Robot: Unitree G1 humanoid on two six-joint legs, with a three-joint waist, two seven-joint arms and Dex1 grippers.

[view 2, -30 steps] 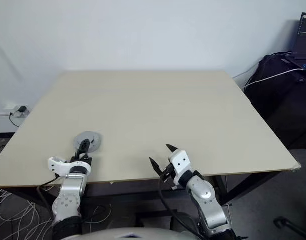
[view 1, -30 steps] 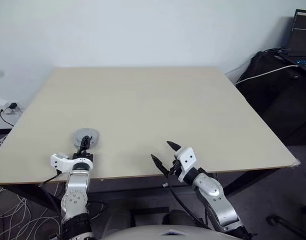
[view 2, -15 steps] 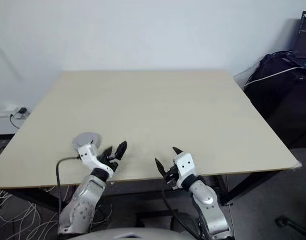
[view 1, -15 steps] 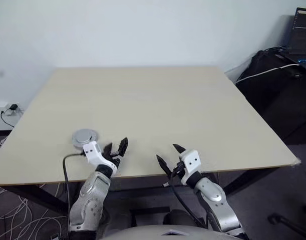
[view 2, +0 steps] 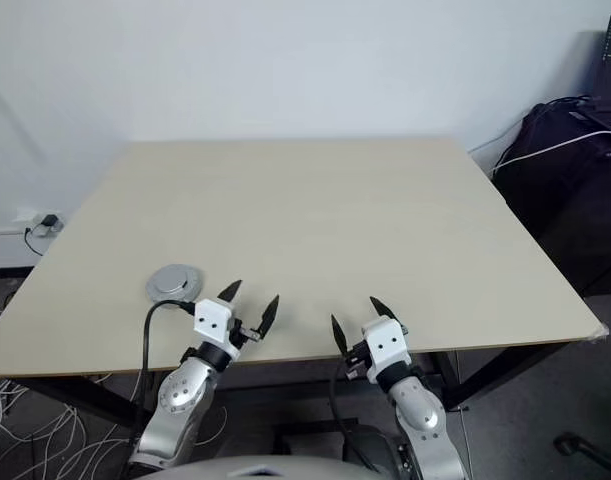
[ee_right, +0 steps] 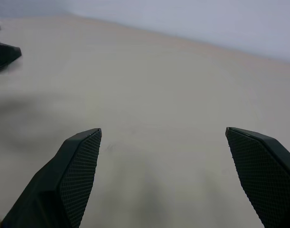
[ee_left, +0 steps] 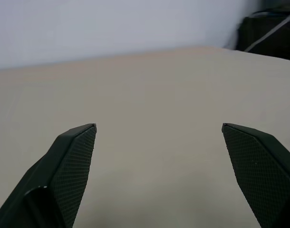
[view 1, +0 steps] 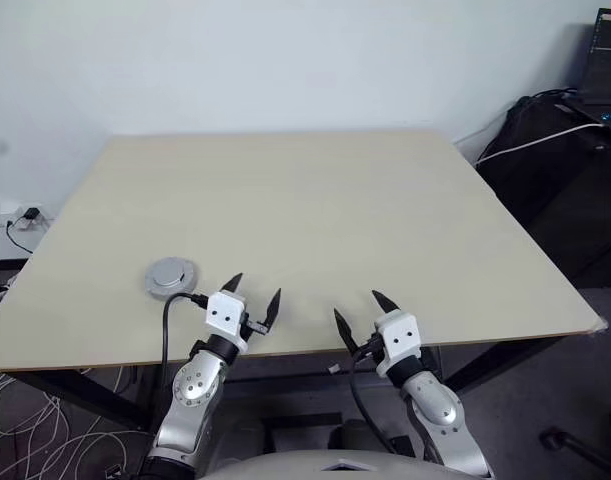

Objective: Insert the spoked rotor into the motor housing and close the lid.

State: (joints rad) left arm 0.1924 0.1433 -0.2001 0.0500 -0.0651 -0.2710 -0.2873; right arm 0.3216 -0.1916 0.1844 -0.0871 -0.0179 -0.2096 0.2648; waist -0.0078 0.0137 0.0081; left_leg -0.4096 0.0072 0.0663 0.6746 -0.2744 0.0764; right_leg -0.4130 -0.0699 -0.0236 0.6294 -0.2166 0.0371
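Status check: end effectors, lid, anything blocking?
Left end effector open, empty. Right end effector open, empty. Lid seated flat near table front-left edge, untouched. Nothing in the way.

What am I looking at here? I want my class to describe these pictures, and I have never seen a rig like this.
This is a humanoid robot with two arms, each ending in a tool with two black fingers. The two wide pictures come from a camera pair on its head, looking down over a pale wooden table. The two close pictures come from cameras on the wrists, looking out between each tool's own fingers.

The left tool and the right tool both hang at the table's near edge, open and holding nothing.

On the table lies one round silvery-grey disc, the lid, near the front left corner, beside the left tool and not touching it. From here I cannot tell what is beneath it.

Dark bags and a white cable lie off to the right.
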